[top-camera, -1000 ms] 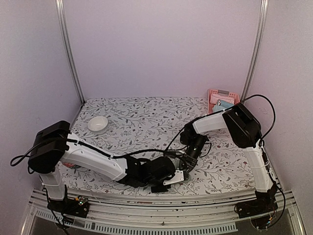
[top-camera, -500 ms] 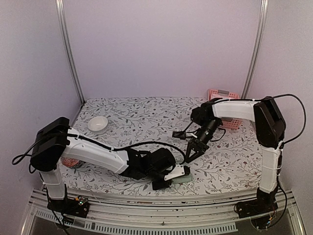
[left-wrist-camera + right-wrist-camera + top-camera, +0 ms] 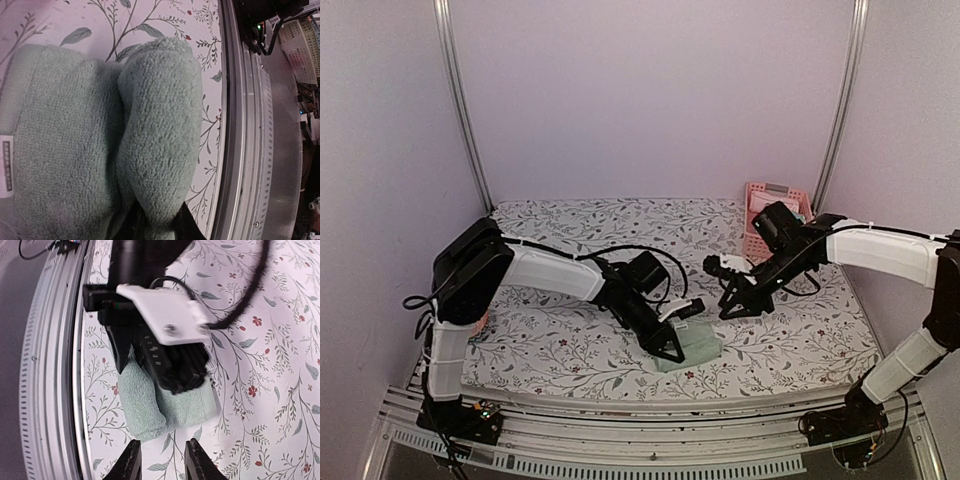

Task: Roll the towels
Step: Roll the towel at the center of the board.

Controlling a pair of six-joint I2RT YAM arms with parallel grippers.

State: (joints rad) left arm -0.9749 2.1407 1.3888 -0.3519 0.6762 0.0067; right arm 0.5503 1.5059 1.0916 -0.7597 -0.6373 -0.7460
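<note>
L gripper (image 3: 672, 348) is down on the sage-green towel (image 3: 698, 345), near the front edge of the table (image 3: 570, 230). On the wrist cam we see its jaws pinching a rolled fold, with the towel approx. half rolled and the white label (image 3: 5, 167) at its flat end. R gripper (image 3: 728, 303) is near the towel, not touching it, jaws apart w/ nothing between. Far right at the rear is the pink basket (image 3: 765, 205), contents unclear.

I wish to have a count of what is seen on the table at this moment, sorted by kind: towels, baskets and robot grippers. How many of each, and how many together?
Towels: 1, the green towel, partly rolled
Baskets: 1, the pink basket
Grippers: 2, the left gripper shut on the green towel, the right gripper open
Total: 4
</note>
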